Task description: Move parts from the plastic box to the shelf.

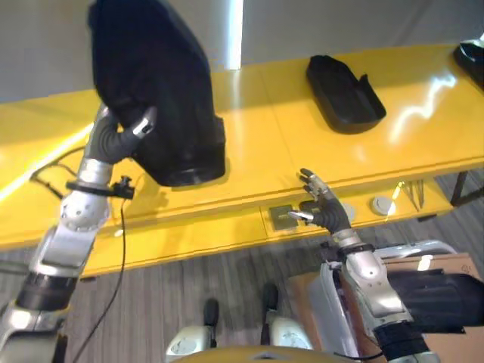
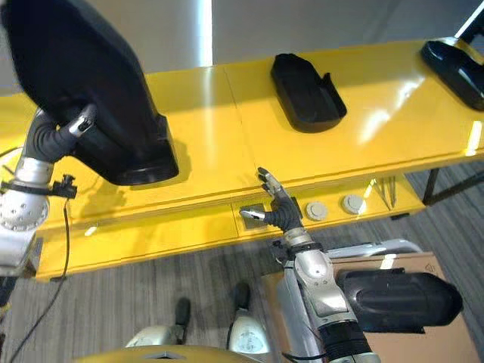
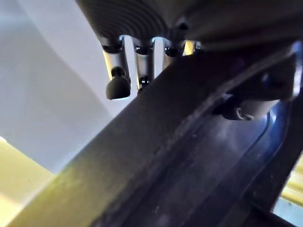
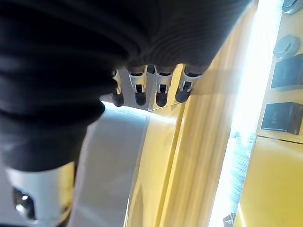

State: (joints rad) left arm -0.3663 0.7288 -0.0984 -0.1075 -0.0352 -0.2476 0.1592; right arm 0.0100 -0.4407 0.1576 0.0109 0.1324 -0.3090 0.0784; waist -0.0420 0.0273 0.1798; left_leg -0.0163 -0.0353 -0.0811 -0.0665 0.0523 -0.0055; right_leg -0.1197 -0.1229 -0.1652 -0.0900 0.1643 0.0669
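My left hand [image 1: 119, 134] is raised over the yellow shelf [image 1: 265, 128] and is shut on a large black moulded part [image 1: 159, 83], its thumb against the part's near side. In the left wrist view the fingers [image 3: 118, 85] reach past the edge of this part [image 3: 189, 142]. A second black part [image 1: 344, 91] lies further right on the shelf, and a third [image 2: 454, 68] sits at its far right end. My right hand [image 1: 321, 208] hovers open and empty by the shelf's front edge, with straight fingers [image 4: 161, 90].
A lower yellow ledge carries a small dark square plate [image 1: 282, 215] and round grey discs [image 1: 382, 204]. At the lower right another black part [image 2: 397, 299] lies over a brown cardboard box [image 2: 423, 265]. Grey wood-pattern floor runs below the shelf.
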